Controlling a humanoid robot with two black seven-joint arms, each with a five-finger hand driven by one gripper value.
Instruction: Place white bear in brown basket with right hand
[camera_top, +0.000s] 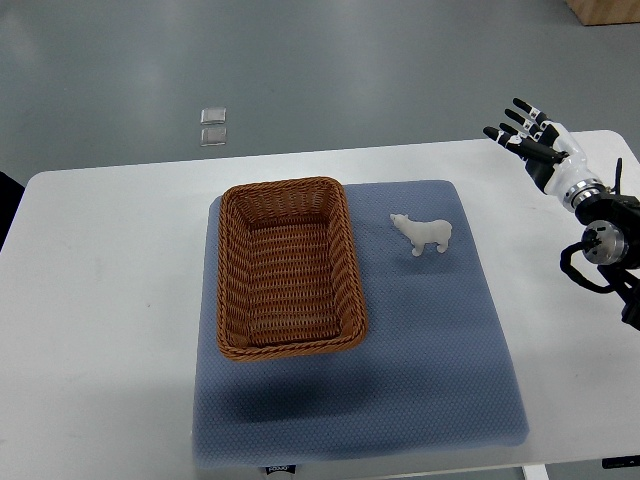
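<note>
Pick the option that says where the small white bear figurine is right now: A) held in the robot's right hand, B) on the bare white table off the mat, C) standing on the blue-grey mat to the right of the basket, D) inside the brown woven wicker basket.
C: the small white bear figurine stands on the blue-grey mat, apart from the brown woven wicker basket.

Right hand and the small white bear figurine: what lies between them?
Nothing. The top view shows only bare blue mat and white table between the open right hand and the white bear figurine.
</note>
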